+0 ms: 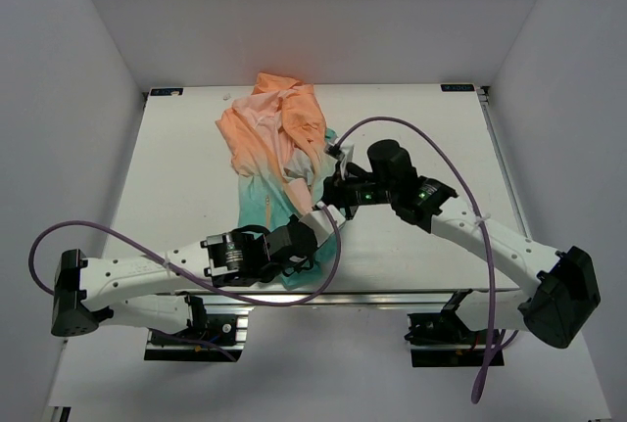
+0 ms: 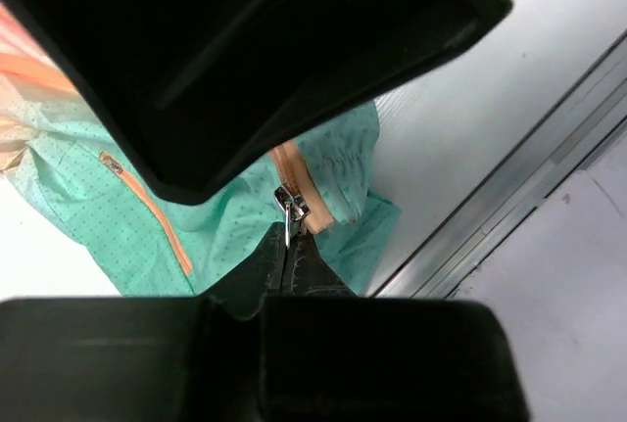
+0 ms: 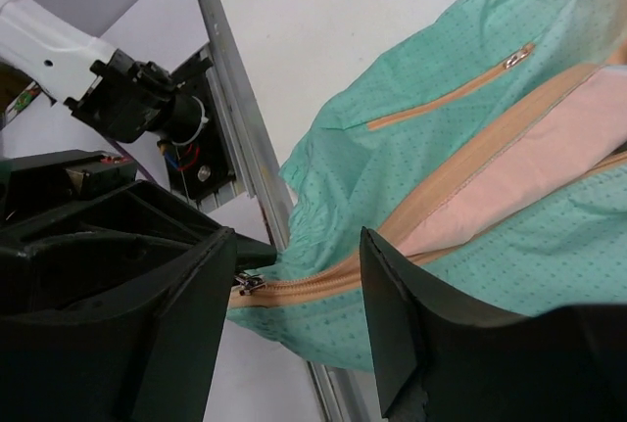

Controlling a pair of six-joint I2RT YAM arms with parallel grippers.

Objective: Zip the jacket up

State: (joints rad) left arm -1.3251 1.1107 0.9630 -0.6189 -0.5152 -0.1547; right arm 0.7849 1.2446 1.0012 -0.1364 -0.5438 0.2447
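**Lighting even; wrist views partly darkened**

Bright, diffuse overhead light is recorded in the top view. The table (image 1: 176,177) is almost washed out, and only soft shadows are cast on it. In the wrist views the near fingers (image 2: 245,60) are rendered dark, blurred and featureless. The dotted fabric of the jacket (image 3: 392,158) is held in focus. Mild glare is noted along the metal rail (image 2: 509,182).

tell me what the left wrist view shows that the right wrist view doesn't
Only the left wrist: the left pincer shut on the pull tab of the zipper slider. Only the right wrist: the right pincer open, astride the zipper, with pink lining showing between its unjoined halves. Both: the teal hem, the slider low on the orange zipper, a pocket zipper.
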